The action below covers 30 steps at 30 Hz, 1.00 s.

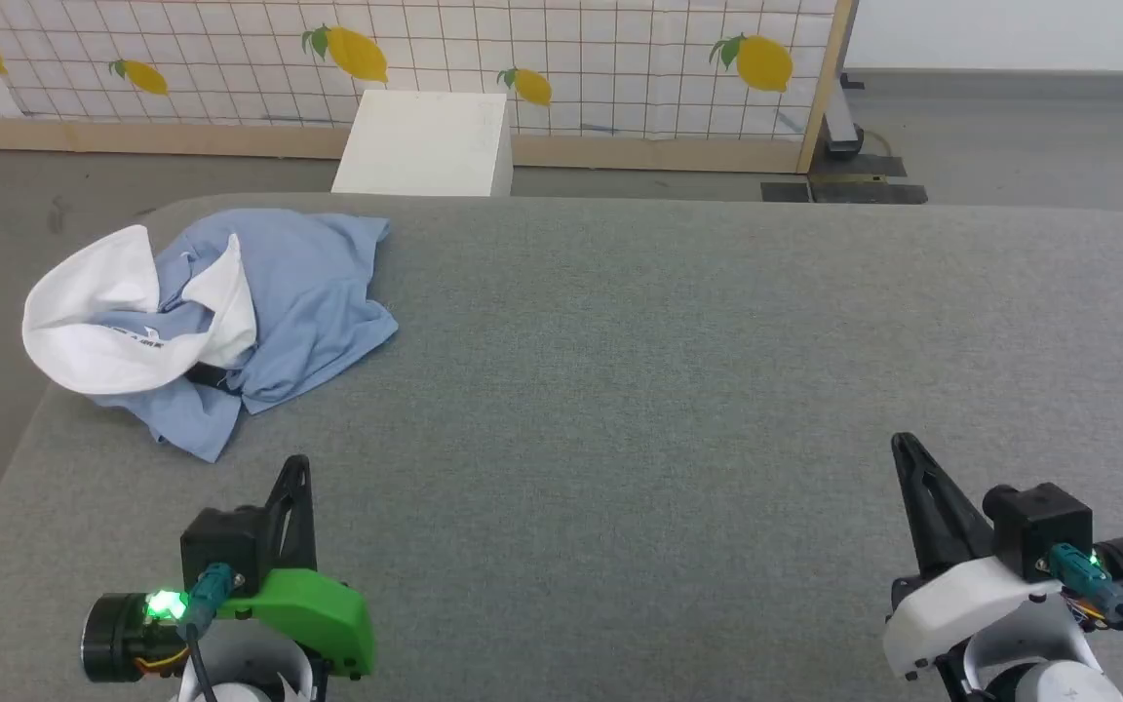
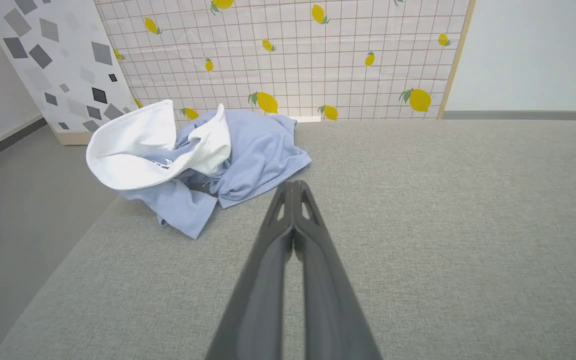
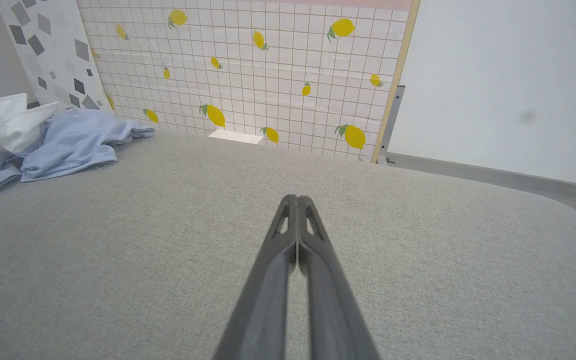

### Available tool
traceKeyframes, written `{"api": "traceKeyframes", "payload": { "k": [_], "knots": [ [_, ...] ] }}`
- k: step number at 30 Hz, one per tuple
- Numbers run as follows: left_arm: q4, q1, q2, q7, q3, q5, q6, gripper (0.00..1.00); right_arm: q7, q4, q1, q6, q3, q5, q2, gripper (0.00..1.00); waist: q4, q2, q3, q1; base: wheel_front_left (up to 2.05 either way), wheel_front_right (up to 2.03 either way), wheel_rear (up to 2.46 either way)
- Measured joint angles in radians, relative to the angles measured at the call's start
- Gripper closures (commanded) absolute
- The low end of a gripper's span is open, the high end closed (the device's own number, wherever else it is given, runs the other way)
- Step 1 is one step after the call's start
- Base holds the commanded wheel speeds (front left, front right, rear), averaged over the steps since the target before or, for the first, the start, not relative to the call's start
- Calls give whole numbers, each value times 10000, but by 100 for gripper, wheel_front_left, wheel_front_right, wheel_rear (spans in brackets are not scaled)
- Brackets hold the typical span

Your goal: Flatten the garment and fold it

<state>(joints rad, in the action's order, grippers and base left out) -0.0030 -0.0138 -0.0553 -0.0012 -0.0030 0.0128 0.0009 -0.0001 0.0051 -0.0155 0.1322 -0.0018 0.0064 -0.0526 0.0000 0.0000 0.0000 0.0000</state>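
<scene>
Work is not yet starting: the garment (image 1: 313,292) is lying crumpled at the far left corner of the worktop (image 1: 669,370), white inside showing. The left end effector (image 1: 296,470) and right end effector (image 1: 905,447) are hovering clenched and empty, apart from it, leaving flattening and folding both undone.

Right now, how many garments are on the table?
1: a crumpled light blue T-shirt at the far left corner of the table; its folds could hide another.
</scene>
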Motion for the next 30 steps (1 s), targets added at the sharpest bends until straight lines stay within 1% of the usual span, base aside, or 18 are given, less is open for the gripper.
{"api": "traceKeyframes", "payload": {
  "k": [30],
  "knots": [
    [0, 0, 0, 0, 0, 0, 0, 100, 0, 0, 0, 0, 2, 2, 0, 100, 0, 0, 0, 1, 0, 0, 0]
  ]
}}
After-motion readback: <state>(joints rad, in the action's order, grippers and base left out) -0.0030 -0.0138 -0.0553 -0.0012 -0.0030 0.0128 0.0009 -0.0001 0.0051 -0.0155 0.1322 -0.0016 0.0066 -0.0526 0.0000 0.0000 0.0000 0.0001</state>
